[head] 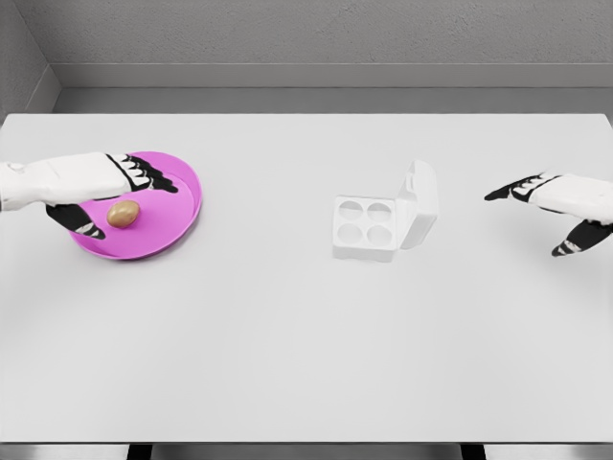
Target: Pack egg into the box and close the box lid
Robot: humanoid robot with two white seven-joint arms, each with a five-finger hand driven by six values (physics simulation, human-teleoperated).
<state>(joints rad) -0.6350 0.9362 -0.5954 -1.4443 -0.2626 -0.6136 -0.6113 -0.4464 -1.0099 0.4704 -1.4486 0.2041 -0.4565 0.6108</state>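
Head view: left hand [101, 187] over egg [123, 214] (box [383, 218] well apart).

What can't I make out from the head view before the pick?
- Left hand to egg contact: fingers overlap the pink plate; touching or hovering unclear.
- Both forearms: cut by the picture's side edges.
- Egg box hinge: hidden behind the raised lid.
- Right hand height above the table: one view, unclear.

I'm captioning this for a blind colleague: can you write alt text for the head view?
A robot's left hand reaches over a brown egg lying on a pink plate at the left of a white table. Near the middle sits a white egg box, its lid open and its four cups empty. The right hand hovers open at the right edge.
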